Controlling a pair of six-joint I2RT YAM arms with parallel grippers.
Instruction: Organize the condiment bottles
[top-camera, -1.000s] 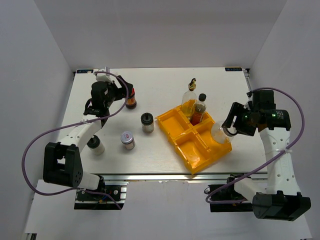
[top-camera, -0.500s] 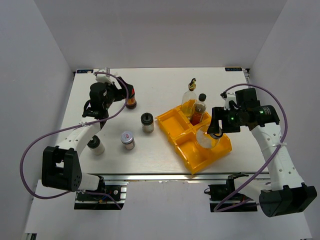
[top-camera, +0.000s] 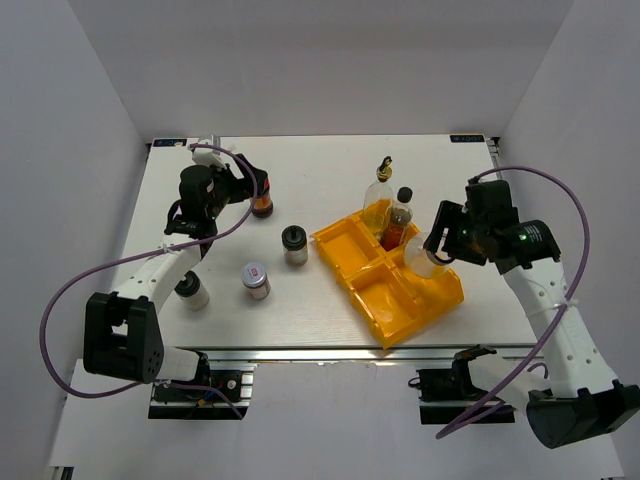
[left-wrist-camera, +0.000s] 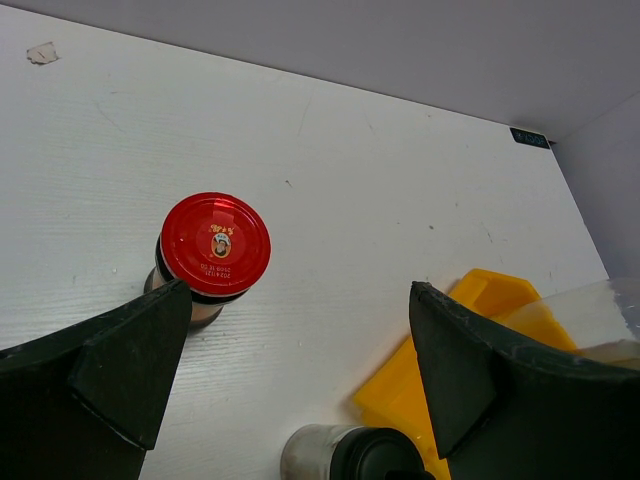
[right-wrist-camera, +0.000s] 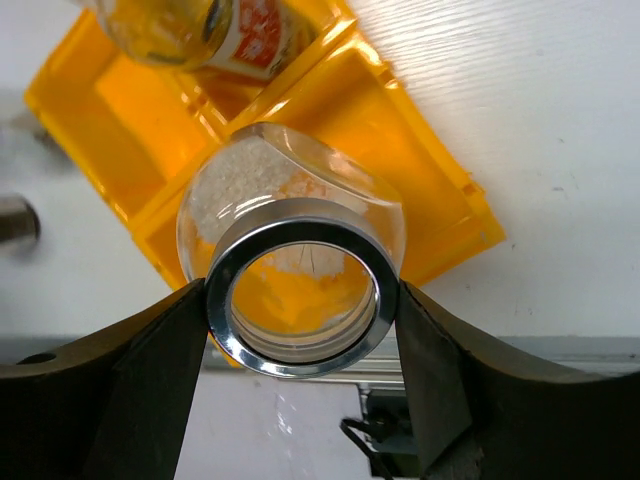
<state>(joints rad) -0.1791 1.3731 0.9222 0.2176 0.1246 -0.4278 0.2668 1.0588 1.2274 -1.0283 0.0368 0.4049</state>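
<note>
A white worktop with faint wood grain lay beneath both tools. Plain pale grey walls closed it in on three sides. The back wall rose past the far edge, ahead of the left tool. A side wall stood outward of that tool, and a second side wall outward of the right tool. A small dark label sat at the far corner beyond the right tool. Behind both tools an aluminium rail edged the worktop's near side. The light was soft and even, and the shadows were faint.
</note>
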